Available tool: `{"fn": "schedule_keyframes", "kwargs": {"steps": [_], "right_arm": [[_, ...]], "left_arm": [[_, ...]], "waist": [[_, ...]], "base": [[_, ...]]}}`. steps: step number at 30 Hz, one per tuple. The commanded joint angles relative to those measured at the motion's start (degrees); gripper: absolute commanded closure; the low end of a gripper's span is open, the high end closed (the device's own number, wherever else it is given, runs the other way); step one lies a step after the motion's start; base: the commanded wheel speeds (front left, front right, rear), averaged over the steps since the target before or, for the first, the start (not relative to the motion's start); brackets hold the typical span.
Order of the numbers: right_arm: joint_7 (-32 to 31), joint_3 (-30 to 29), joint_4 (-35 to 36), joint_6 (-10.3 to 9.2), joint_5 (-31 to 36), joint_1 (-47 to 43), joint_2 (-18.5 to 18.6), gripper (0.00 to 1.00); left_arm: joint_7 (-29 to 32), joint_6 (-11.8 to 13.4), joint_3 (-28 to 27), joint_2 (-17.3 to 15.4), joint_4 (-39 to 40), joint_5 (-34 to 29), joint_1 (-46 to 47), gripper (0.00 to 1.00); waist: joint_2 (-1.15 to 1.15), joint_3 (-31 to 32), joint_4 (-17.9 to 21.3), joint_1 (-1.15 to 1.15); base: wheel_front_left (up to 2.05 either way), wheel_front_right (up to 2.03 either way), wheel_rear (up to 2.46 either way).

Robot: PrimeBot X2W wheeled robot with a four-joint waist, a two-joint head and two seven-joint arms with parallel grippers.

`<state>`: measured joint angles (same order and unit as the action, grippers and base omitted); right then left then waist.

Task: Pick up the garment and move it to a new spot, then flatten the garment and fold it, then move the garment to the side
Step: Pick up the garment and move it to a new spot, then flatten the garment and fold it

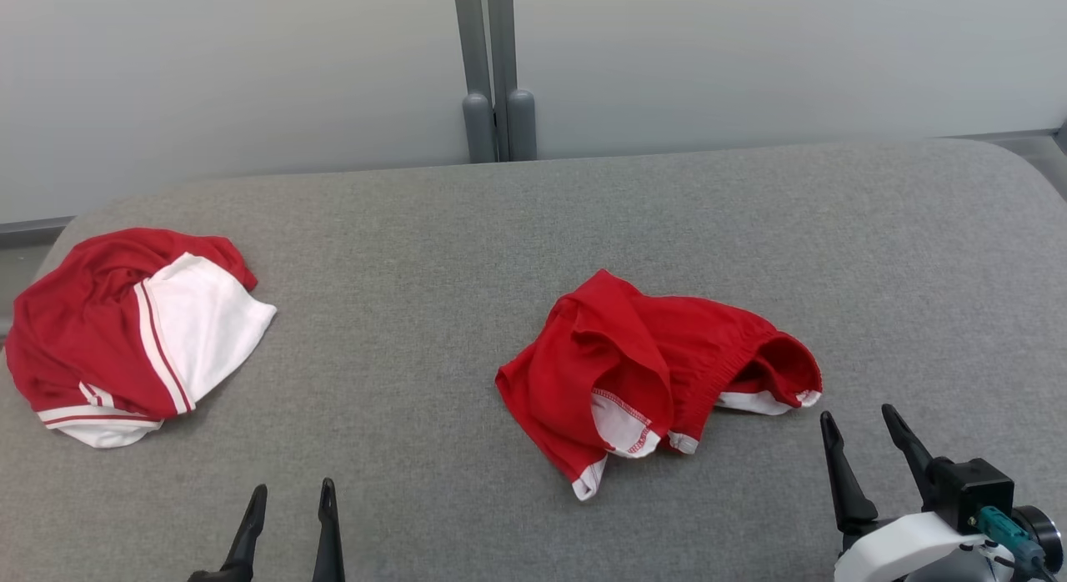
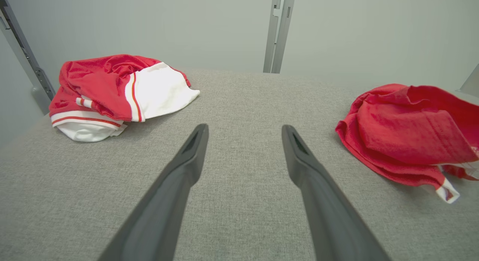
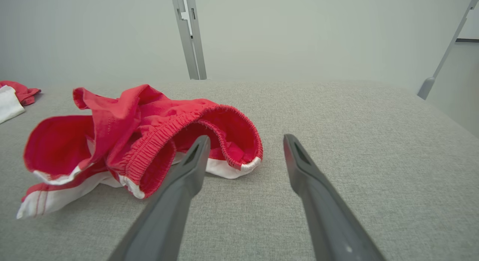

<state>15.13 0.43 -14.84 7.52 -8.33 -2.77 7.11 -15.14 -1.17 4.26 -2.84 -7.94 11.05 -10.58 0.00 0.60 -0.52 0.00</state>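
Grey padded table point(image 1: 583, 232); red shorts point(image 1: 658, 373) lay just left of right gripper point(image 1: 857, 411), red-and-white garment point(image 1: 125, 332) left of left gripper point(image 1: 293, 484); both gaped wide, empty.

The head camera looks down on the table point(image 1: 533, 223) toward 12 o'clock, while both wrist cameras skim low across it, all sharing the shorts point(image 1: 658, 357) and post point(image 1: 498, 73).

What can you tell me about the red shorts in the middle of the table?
The red shorts are soft-looking cloth with a gathered stretchy waistband and white trim at the leg hems. They lie crumpled, bunched over themselves, near the middle of the grey padded table. Only the table touches them; the open right gripper is close by, apart.
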Motion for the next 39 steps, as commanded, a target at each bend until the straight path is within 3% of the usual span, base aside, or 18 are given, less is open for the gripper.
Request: {"fn": "schedule_keyframes", "kwargs": {"steps": [1, 19, 23, 28, 34, 39], "right_arm": [[0.0, -0.2, -0.1, -0.06, 0.6, -0.9, 0.1, 0.0], [0.0, 0.8, -0.8, -0.06, 1.4, 0.1, -0.1, 0.0], [0.0, 1.8, -0.6, -0.06, 1.3, 1.0, 0.1, 0.0], [0.0, 3.1, -0.8, -0.06, 0.7, 2.2, 0.1, 0.0], [0.0, 3.6, -1.1, -0.06, 0.0, 3.6, -0.4, 0.0], [0.0, 3.6, -1.4, -0.06, -0.4, 4.3, -1.0, 0.0]], "left_arm": [[0.0, -0.5, -0.3, -0.1, 0.4, -0.5, -1.4, 0.0], [0.0, -1.1, 0.4, -0.1, 2.7, -1.7, -0.6, 0.0], [0.0, -2.6, 6.0, -0.1, 5.2, -2.5, 2.0, 0.0], [0.0, -4.8, 16.9, -0.1, 3.7, -3.3, 7.7, 0.0], [0.0, -6.2, 31.5, -0.2, -3.9, -1.5, 16.0, 0.0], [0.0, -6.3, 35.7, -0.2, -12.2, 0.2, 22.0, 0.0]], "waist": [[0.0, 1.1, -0.9, 0.0], [0.0, 0.3, 0.6, 0.0], [0.0, -0.6, 1.7, 0.0], [0.0, -1.8, 4.4, 0.0], [0.0, -4.0, 8.7, 0.0], [0.0, -5.6, 12.1, 0.0]], "base": [[0.0, 0.0, 0.0], [0.0, 0.0, 0.0], [0.0, 0.0, 0.0], [0.0, 0.0, 0.0], [0.0, 0.0, 0.0], [0.0, 0.0, 0.0]]}}
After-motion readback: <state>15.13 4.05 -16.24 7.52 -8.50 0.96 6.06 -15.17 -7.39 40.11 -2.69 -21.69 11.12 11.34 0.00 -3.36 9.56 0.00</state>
